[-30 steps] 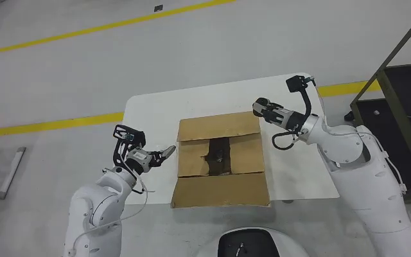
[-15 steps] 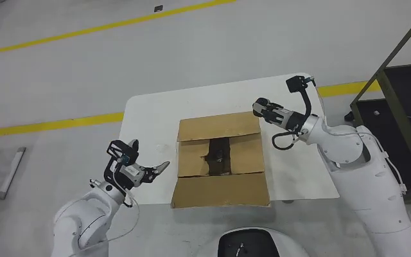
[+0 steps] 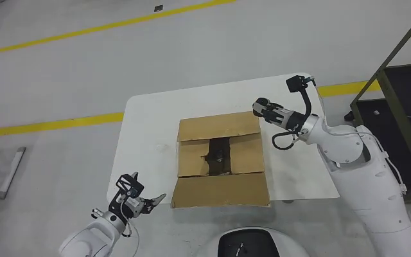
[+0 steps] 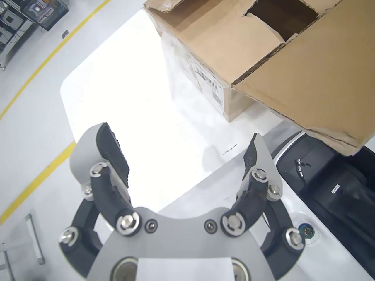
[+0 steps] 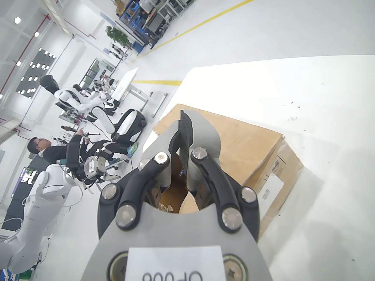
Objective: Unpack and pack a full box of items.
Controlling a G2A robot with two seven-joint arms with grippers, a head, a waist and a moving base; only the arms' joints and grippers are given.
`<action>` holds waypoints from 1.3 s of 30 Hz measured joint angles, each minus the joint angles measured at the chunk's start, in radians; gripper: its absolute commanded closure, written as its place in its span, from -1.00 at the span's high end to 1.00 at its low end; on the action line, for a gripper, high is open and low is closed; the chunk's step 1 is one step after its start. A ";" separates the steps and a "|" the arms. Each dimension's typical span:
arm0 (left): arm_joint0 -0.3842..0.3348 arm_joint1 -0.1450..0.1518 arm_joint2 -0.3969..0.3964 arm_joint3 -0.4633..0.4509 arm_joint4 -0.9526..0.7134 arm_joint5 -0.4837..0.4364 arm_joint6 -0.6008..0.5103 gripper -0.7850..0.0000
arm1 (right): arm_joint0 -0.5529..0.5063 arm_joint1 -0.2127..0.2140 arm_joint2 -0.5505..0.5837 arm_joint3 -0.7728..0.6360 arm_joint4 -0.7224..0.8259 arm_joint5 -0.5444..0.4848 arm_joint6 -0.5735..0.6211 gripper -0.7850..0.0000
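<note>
White table, yellow floor line, dark metal rack alongside

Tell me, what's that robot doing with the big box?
A two-armed robot is working on a cardboard box that sits on a white table. The box's two long flaps are folded out, and the inner flaps leave a dark gap in the middle. The right gripper is shut, at the box's far corner. The left gripper is open and empty, by the table's near edge, apart from the box. What lies inside is too dark to tell.
</note>
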 measured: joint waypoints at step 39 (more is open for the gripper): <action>-0.111 0.023 0.160 -0.051 -0.035 0.005 0.023 1.00 | 0.000 0.000 0.000 0.000 0.000 0.000 0.000 -1.00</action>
